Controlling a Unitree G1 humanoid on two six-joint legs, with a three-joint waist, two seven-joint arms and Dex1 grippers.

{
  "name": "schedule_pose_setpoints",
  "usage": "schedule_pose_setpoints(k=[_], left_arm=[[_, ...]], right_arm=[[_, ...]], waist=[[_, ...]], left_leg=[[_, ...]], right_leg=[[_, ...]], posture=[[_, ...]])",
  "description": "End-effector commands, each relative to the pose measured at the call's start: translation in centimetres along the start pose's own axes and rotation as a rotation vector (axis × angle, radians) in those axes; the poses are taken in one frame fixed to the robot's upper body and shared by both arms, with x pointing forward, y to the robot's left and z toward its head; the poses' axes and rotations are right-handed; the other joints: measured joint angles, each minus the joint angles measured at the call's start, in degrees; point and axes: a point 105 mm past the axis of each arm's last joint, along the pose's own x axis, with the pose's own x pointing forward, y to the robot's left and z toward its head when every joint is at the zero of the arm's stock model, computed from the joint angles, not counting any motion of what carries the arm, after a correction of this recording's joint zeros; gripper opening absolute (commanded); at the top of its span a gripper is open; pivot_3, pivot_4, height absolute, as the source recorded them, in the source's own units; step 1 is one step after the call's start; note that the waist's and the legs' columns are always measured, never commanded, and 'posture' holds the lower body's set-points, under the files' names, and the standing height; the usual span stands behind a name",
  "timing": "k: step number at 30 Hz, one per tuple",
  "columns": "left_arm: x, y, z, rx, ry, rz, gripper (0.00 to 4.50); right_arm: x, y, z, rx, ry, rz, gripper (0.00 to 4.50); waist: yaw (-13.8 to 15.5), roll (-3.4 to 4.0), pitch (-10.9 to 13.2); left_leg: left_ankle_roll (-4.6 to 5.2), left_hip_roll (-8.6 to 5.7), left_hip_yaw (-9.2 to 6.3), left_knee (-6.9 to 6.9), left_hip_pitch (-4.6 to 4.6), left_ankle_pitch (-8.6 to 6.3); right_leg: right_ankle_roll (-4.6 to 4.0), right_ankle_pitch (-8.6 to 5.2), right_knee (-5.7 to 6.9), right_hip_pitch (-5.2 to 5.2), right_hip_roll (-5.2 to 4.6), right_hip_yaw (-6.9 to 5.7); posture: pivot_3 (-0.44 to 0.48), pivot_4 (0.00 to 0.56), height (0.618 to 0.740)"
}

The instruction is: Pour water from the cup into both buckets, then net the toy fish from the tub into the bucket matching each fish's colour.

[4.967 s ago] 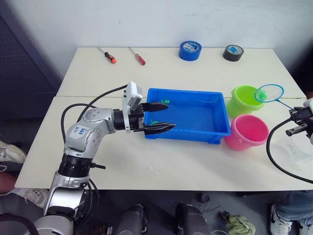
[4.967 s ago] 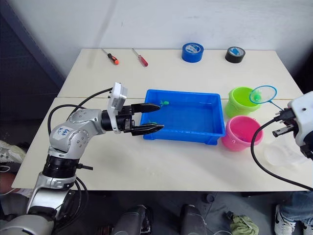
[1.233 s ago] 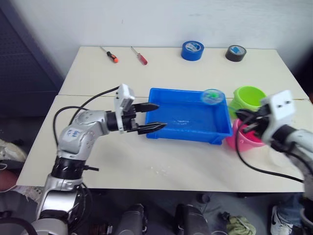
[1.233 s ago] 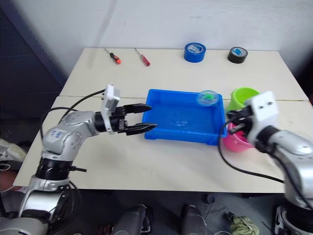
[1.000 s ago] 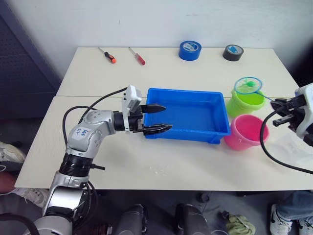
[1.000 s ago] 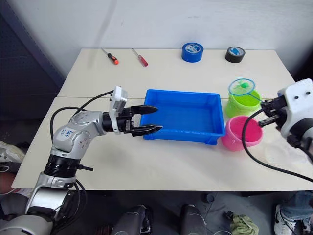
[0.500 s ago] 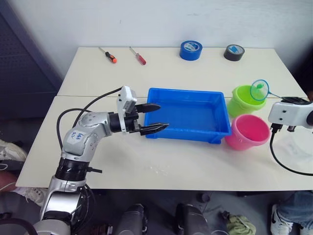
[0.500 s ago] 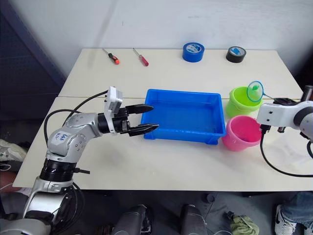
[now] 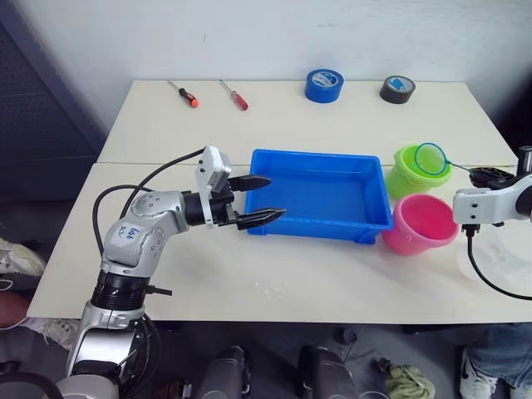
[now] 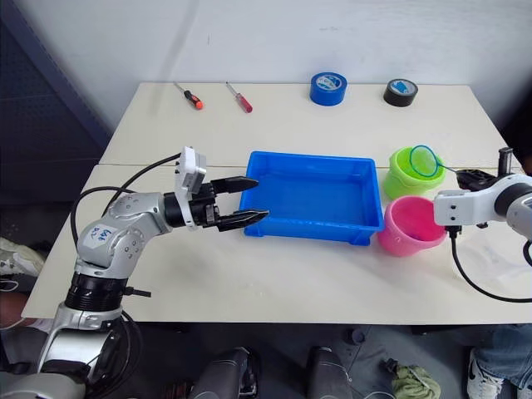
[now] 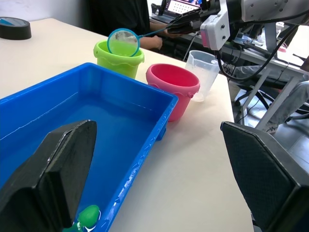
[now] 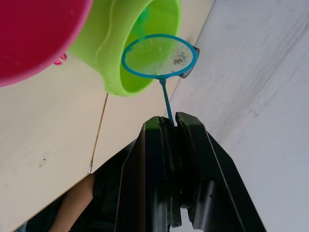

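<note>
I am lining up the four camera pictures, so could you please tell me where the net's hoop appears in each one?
Left eye view: the net hoop sits right of centre, over the lime green bucket.
Right eye view: right of centre, over the same bucket.
Left wrist view: upper middle, in front of that bucket.
Right wrist view: upper middle, beyond the right pincer, which grips its handle.
Shared landmark: the lime green bucket.
</note>
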Motion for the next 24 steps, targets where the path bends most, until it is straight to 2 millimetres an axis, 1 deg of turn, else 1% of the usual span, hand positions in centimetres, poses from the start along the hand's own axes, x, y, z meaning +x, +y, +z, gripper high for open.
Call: schedule_pose_setpoints(k=[1,2,4,5,7,8,9,10,12,14,15,17,19,21,24], left_arm=[[0.0,0.0,1.4,0.05,-0.028,-0.014,4.48],[0.0,0.0,1.4,0.05,-0.028,-0.015,4.48],[-0.3,0.3,1.1,0.045,-0.014,-0.001,4.48],[-0.4,0.4,0.9,0.043,-0.008,0.004,4.48],[-1.3,0.5,0.2,0.041,0.025,0.023,4.48],[-1.9,0.6,-0.2,0.039,0.045,0.032,4.48],[-2.3,0.5,-0.5,0.038,0.059,0.037,4.48],[-3.2,0.6,-1.0,0.033,0.083,0.058,4.48],[-4.5,0.7,-1.6,0.023,0.115,0.088,4.48],[-5.9,0.4,-2.4,0.026,0.164,0.107,4.48],[-6.3,0.4,-2.6,0.027,0.18,0.113,4.48],[-7.4,0.2,-2.9,0.027,0.206,0.145,4.48],[-8.0,0.2,-2.7,0.03,0.212,0.172,4.48],[-8.2,0.2,-2.4,0.038,0.21,0.193,4.48],[-8.4,0.1,-1.9,0.048,0.206,0.211,4.48]], right_arm=[[-1.1,-2.5,-1.5,0.012,0.041,-0.078,0.0],[-1.1,-2.6,-1.6,0.046,0.039,-0.088,0.0],[-1.4,-3.5,-1.9,0.301,0.017,-0.158,0.0],[-1.5,-3.8,-1.8,0.395,-0.002,-0.178,0.0],[-1.8,-5.0,-0.9,0.703,-0.091,-0.24,0.0],[-2.0,-5.7,0.1,0.818,-0.158,-0.246,0.0],[-2.2,-6.1,0.9,0.889,-0.207,-0.242,0.0],[-2.4,-6.9,3.0,1.005,-0.317,-0.218,0.0],[-2.8,-7.7,6.0,1.149,-0.461,-0.151,0.0],[-2.8,-7.0,9.4,1.165,-0.548,-0.014,0.0],[-2.8,-6.6,10.4,1.159,-0.565,0.028,0.0],[-2.0,-5.3,13.1,1.116,-0.594,0.12,0.0],[-1.1,-4.3,14.8,1.089,-0.607,0.178,0.0],[-0.3,-3.6,15.7,1.052,-0.606,0.214,0.0],[0.8,-2.8,16.6,0.963,-0.606,0.239,0.0]], waist=[[0.0,0.0,0.0],[0.0,0.0,0.0],[0.0,-0.01,0.0],[0.1,-0.01,0.0],[0.0,-0.03,0.0],[-0.3,-0.02,0.0],[-0.3,0.05,0.0],[-0.4,0.06,0.0],[-0.7,0.07,0.0],[-0.6,0.07,0.0],[-0.6,0.07,0.0],[-0.1,-0.02,0.0],[0.2,-0.03,0.0],[0.3,-0.02,0.0],[0.1,-0.02,0.0]], left_leg=[[0.0,0.0,0.0,0.0,0.0,0.0],[0.0,0.0,0.0,0.0,0.0,0.0],[0.0,0.0,-0.01,0.01,0.01,0.0],[0.0,0.02,-0.05,0.04,0.01,0.0],[0.0,0.03,-0.15,0.07,0.04,0.0],[0.0,0.05,-0.26,0.09,0.04,0.0],[-0.02,0.09,-0.26,0.08,0.11,-0.02],[-0.02,0.07,-0.27,0.07,0.11,-0.02],[-0.05,0.13,-0.35,0.06,0.14,-0.03],[-0.07,0.13,-0.49,0.08,0.13,-0.05],[-0.09,0.12,-0.58,0.07,0.12,-0.06],[-0.09,0.07,-0.64,0.08,0.09,-0.09],[-0.06,0.02,-0.69,0.11,0.09,-0.12],[-0.02,-0.05,-0.69,0.12,0.01,-0.13],[0.03,-0.09,-0.59,0.13,0.0,-0.15]], right_leg=[[0.0,0.0,0.0,0.0,0.0,0.0],[0.0,0.0,0.01,0.0,0.0,0.0],[0.0,0.0,0.0,0.02,0.0,-0.01],[0.0,0.0,-0.05,0.08,0.03,-0.04],[0.0,0.0,-0.12,0.22,0.05,-0.15],[0.0,0.0,-0.14,0.31,0.08,-0.23],[-0.01,0.01,-0.14,0.34,0.11,-0.22],[-0.01,0.01,-0.11,0.34,0.1,-0.21],[-0.02,0.01,-0.03,0.34,0.11,-0.24],[-0.02,0.01,0.06,0.33,0.08,-0.24],[-0.02,0.01,0.06,0.34,0.05,-0.21],[-0.02,0.01,0.06,0.35,-0.01,-0.17],[-0.02,0.0,0.02,0.4,-0.08,-0.12],[-0.02,0.0,-0.09,0.39,-0.14,-0.1],[-0.02,0.0,-0.16,0.37,-0.14,-0.12]], posture=[[0.0,0.15,0.74],[0.0,0.15,0.74],[0.0,0.15,0.74],[0.0,0.15,0.74],[0.0,0.15,0.74],[0.0,0.15,0.74],[0.0,0.15,0.74],[0.0,0.15,0.74],[0.0,0.15,0.74],[0.0,0.15,0.74],[0.0,0.15,0.74],[0.0,0.15,0.74],[0.0,0.15,0.74],[0.0,0.15,0.74],[0.0,0.15,0.74]])
